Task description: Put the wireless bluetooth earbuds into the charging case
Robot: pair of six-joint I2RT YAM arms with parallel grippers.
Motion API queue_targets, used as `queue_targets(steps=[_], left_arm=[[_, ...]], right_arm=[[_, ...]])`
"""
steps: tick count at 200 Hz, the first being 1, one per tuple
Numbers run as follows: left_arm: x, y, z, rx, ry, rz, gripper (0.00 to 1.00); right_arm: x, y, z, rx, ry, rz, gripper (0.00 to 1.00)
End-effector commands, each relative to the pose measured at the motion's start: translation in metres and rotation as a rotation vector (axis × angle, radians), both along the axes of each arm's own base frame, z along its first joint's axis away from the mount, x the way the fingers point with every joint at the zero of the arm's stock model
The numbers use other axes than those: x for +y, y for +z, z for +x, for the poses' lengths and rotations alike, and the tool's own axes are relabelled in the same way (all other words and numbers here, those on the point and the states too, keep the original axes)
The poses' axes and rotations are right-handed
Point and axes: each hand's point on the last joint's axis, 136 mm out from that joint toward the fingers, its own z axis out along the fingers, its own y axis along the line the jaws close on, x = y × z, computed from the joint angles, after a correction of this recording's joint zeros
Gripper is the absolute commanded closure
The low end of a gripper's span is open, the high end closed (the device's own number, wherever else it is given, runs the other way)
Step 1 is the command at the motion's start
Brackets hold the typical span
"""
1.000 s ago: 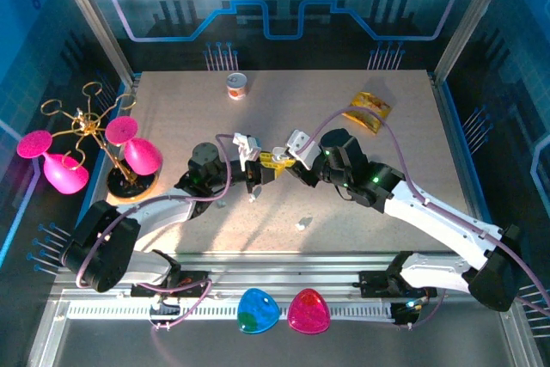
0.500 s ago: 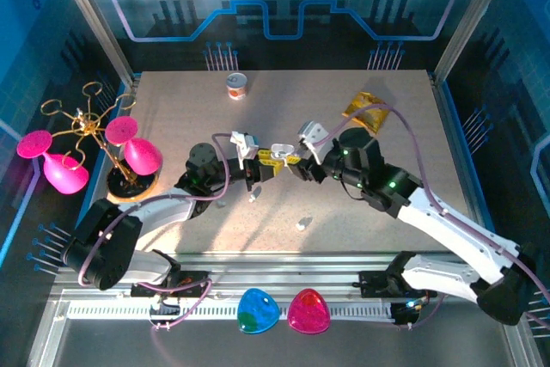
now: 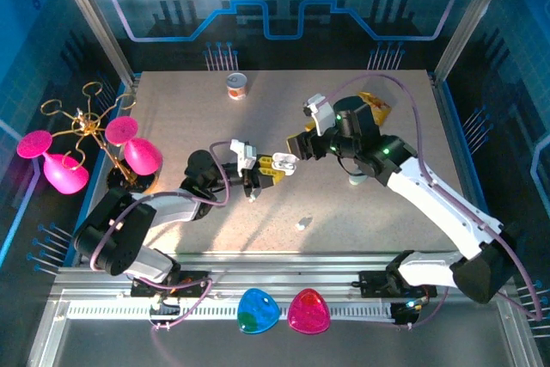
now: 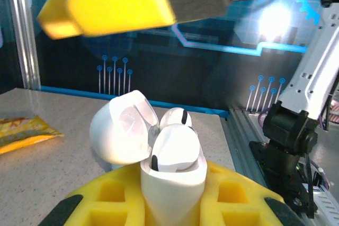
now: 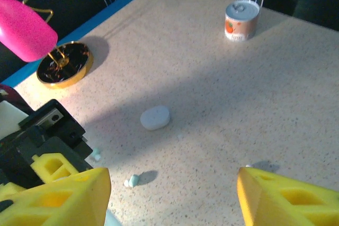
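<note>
One case (image 4: 172,183) in left gripper (image 3: 271,165); right gripper (image 5: 172,199) spread.

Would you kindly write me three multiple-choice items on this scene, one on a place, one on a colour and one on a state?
1. Where on the table does the small can stand?
A. near its far edge
B. in its middle
C. at its near edge

2. What colour are the fingers of the right pincer?
A. red
B. yellow
C. green

3. How is the charging case in the left pincer?
A. lid shut
B. lid open, earbuds inside
C. lid open, nothing inside

Answers:
1 A: the top view shows the small can close to the back edge.
2 B: the right wrist view shows both fingers in yellow.
3 B: the left wrist view shows the lid tipped back and white earbuds seated in the charging case.
</note>
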Motion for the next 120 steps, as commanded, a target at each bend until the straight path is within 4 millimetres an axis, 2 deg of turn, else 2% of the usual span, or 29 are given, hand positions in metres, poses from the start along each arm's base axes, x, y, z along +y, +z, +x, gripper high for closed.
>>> queue_targets(steps=[1,26,46,99,120], left_arm=[[0.002,0.008,-0.015,-0.106,-0.057,-0.031,1.0],[0.005,0.01,-0.016,-0.144,-0.035,-0.032,1.0],[0.005,0.01,-0.015,-0.147,-0.021,-0.032,1.0],[0.007,0.011,0.001,-0.047,0.035,-0.053,1.0],[0.006,0.013,0.003,-0.014,0.026,-0.051,1.0]], right_arm=[[0.001,-0.011,-0.012,0.108,0.045,-0.036,0.37],[0.001,-0.026,-0.025,0.173,0.132,-0.112,0.37],[0.0,-0.03,-0.034,0.185,0.183,-0.149,0.37],[0.003,-0.01,-0.065,0.103,0.332,-0.092,0.36],[0.0,-0.006,-0.066,0.038,0.34,-0.088,0.36]])
